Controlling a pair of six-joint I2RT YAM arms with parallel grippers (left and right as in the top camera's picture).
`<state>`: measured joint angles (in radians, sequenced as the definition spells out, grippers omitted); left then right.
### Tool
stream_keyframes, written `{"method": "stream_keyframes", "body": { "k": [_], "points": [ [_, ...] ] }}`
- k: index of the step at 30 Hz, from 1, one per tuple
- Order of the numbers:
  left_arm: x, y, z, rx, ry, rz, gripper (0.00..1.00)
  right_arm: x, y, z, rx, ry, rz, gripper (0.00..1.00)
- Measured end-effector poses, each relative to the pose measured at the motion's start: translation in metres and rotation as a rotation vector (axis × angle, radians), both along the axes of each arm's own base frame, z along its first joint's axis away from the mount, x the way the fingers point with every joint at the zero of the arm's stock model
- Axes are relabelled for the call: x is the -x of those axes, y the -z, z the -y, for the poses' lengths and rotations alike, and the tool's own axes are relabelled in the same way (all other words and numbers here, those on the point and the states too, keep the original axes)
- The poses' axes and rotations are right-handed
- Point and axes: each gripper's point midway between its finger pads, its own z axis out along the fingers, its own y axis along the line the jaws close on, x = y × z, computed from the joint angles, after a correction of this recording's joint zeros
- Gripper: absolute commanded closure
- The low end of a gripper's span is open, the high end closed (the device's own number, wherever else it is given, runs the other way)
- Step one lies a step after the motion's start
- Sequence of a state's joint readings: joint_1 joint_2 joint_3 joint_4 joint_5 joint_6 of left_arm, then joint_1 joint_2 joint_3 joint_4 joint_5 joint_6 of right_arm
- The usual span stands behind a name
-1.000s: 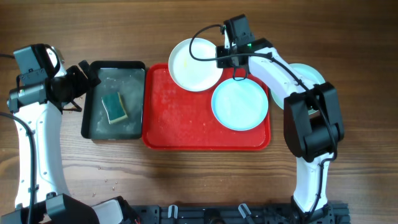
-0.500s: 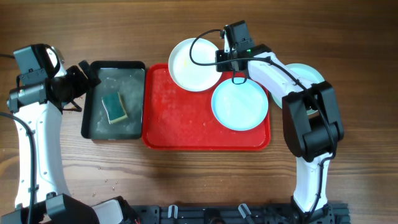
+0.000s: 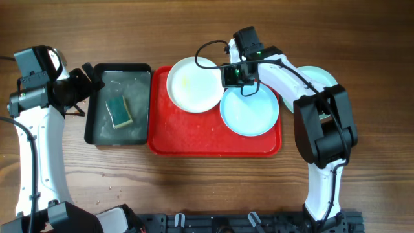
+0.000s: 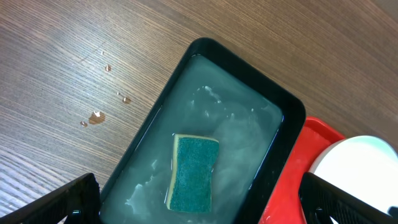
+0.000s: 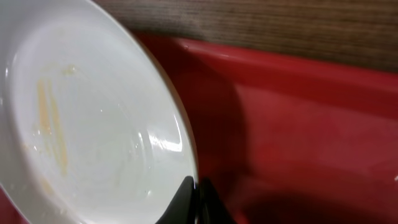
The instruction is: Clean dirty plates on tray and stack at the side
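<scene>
Right gripper: jaws pinched on the right-hand rim of the white round plastic plate. A second ago they were partly spread at that rim.

The white plate now lies farther left and nearer the front than a second ago. Most of it is over the large red rectangular plastic tray, with only its back edge past the tray's far rim. Yellowish smears show on its face in the right wrist view.

One light turquoise round plastic plate is on the tray's right half, unmoved. Whether it touches the white plate cannot be told. A second turquoise plate is on the wooden table to the right of the tray, partly hidden by the right arm, also unmoved.

Left gripper: fingers spread wide and holding nothing, over the left side of the smaller black rectangular tray, same as before. A green-topped sponge lies in the cloudy water there. Water droplets sit on the wood beside it.
</scene>
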<state>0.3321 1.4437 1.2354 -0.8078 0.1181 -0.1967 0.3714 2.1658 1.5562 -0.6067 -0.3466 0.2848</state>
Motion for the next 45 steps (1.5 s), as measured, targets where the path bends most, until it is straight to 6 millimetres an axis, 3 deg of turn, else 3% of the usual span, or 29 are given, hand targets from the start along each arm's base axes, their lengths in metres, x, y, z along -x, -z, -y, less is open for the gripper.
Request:
{"method": "stream_keyframes", "body": {
  "k": [8, 13, 15, 19, 22, 24, 27, 33, 36, 39, 42, 45],
  "points": [
    [0.0, 0.0, 0.0, 0.0, 0.0, 0.0, 0.0, 0.033, 0.0, -0.023, -0.064, -0.026, -0.131, 0.92],
    [0.0, 0.0, 0.0, 0.0, 0.0, 0.0, 0.0, 0.051, 0.003, -0.021, -0.037, -0.028, -0.202, 0.87],
    [0.0, 0.0, 0.0, 0.0, 0.0, 0.0, 0.0, 0.054, 0.004, -0.02, -0.032, -0.028, -0.214, 0.82],
    [0.0, 0.0, 0.0, 0.0, 0.0, 0.0, 0.0, 0.061, 0.003, -0.011, 0.013, -0.012, -0.241, 0.59],
    [0.0, 0.0, 0.0, 0.0, 0.0, 0.0, 0.0, 0.056, -0.021, -0.002, 0.058, 0.003, -0.183, 0.53],
    [0.0, 0.0, 0.0, 0.0, 0.0, 0.0, 0.0, 0.044, -0.06, -0.001, 0.052, 0.017, -0.071, 0.53],
    [0.0, 0.0, 0.0, 0.0, 0.0, 0.0, 0.0, 0.035, -0.082, -0.01, 0.037, 0.012, 0.015, 0.53],
    [0.0, 0.0, 0.0, 0.0, 0.0, 0.0, 0.0, 0.034, -0.066, -0.026, 0.131, 0.013, 0.068, 0.6],
    [0.0, 0.0, 0.0, 0.0, 0.0, 0.0, 0.0, 0.036, -0.031, -0.035, 0.22, 0.007, 0.059, 0.64],
    [0.0, 0.0, 0.0, 0.0, 0.0, 0.0, 0.0, 0.036, -0.013, -0.032, 0.26, 0.015, 0.041, 0.67],
    [0.0, 0.0, 0.0, 0.0, 0.0, 0.0, 0.0, 0.035, -0.005, -0.028, 0.281, 0.028, 0.037, 0.78],
    [0.0, 0.0, 0.0, 0.0, 0.0, 0.0, 0.0, 0.034, -0.005, -0.028, 0.285, 0.037, 0.041, 0.82]
  ]
}}
